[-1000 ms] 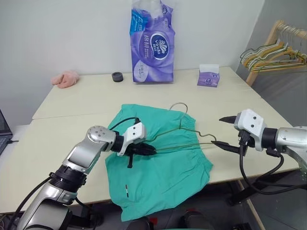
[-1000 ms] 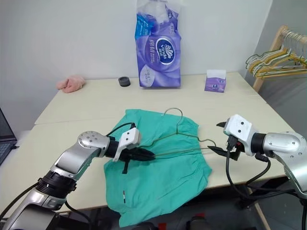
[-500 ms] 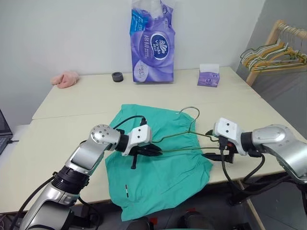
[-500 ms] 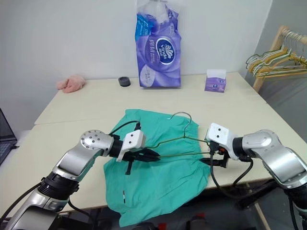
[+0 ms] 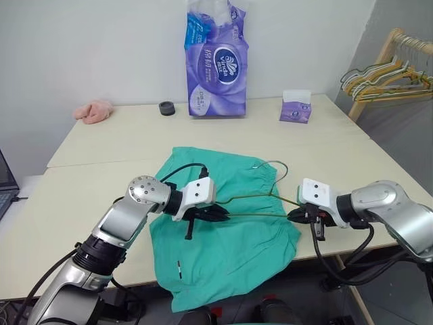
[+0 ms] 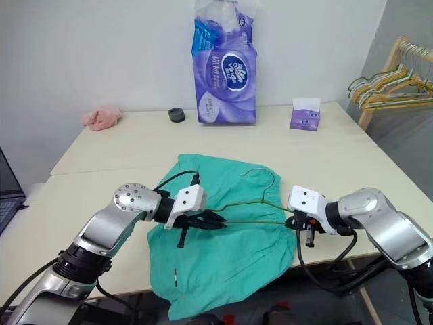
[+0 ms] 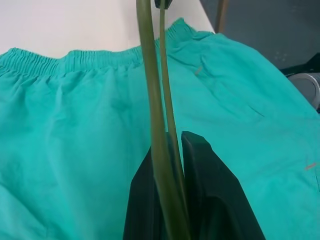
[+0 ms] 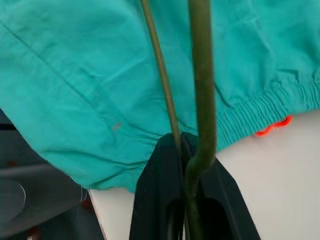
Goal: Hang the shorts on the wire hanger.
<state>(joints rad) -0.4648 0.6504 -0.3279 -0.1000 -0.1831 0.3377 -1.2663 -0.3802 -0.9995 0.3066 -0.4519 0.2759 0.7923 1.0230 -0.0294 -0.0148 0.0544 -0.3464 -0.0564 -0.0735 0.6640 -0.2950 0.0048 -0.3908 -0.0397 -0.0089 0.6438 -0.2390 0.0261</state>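
Note:
The teal-green shorts [image 5: 223, 244] lie spread on the table's near side, their elastic waistband toward the right and a corner hanging over the front edge. The wire hanger [image 5: 257, 214] lies across and just above them, its hook [image 5: 272, 165] pointing to the far side. My left gripper [image 5: 222, 214] is shut on the hanger's left corner; the left wrist view has both wires [image 7: 155, 100] running out from between its fingers [image 7: 210, 195]. My right gripper [image 5: 293, 216] is shut on the hanger's right corner, by the waistband [image 8: 260, 112]; its fingers [image 8: 157, 195] pinch the bent wire [image 8: 202, 90].
At the far side of the table [image 5: 101, 149] stand a tall purple tissue pack [image 5: 216, 61], a small purple tissue box [image 5: 295, 107], a black roll [image 5: 166, 108] and a pink cloth [image 5: 93, 111]. A wooden rack with bunched hangers [image 5: 385, 74] stands at the right.
My right gripper came in leftward and down from beside the hanger and shut on its right corner. The hanger's hook shifted slightly right. The left gripper kept its hold.

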